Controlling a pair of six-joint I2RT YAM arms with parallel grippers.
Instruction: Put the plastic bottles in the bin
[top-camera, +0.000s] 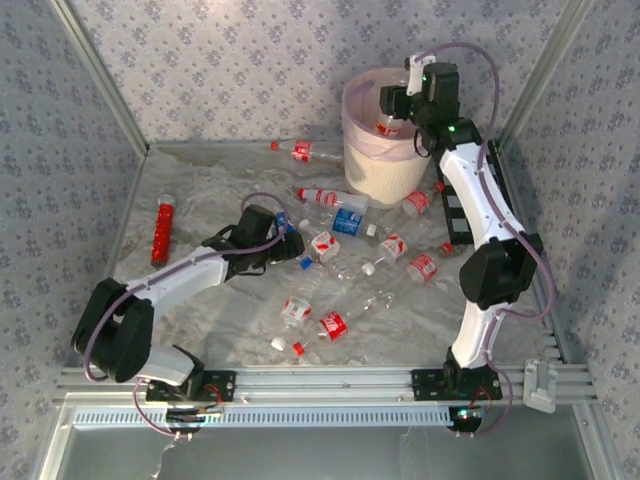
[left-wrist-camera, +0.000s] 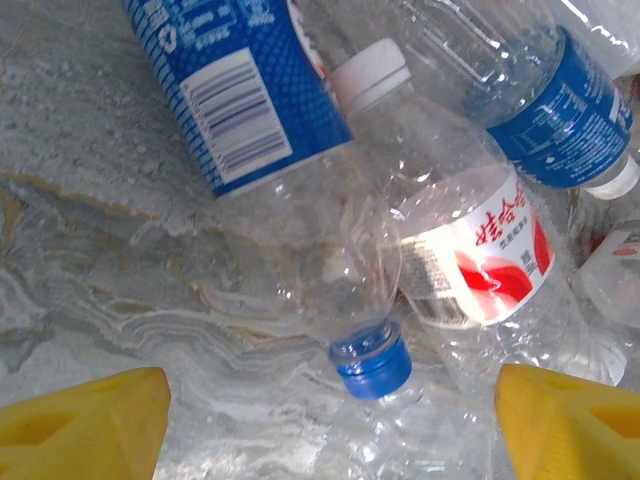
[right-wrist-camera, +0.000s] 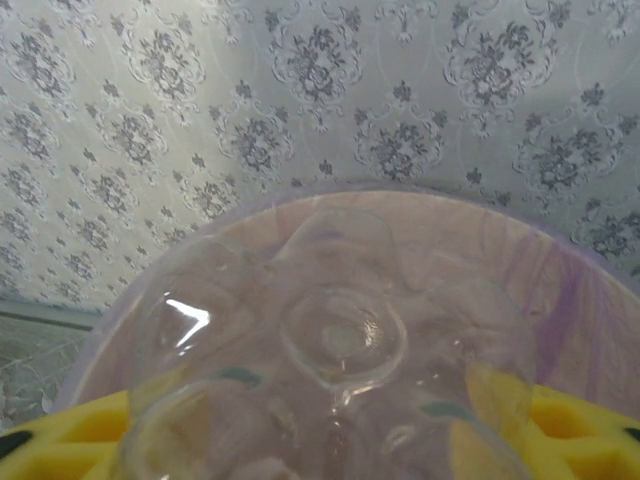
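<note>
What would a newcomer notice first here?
The right gripper hangs over the lilac-lined bin at the far right, with a clear bottle between its yellow fingers. Next comes the scatter of plastic bottles across mid-table, where the left gripper is open low over a blue-capped bottle. A long red tube lies alone at the left.

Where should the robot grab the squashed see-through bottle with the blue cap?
Grip the clear plastic bottle just behind its blue cap, coming down from above. It lies flat on the marbled table, and that crumpled end sits narrow between the left gripper's open jaws.
</note>
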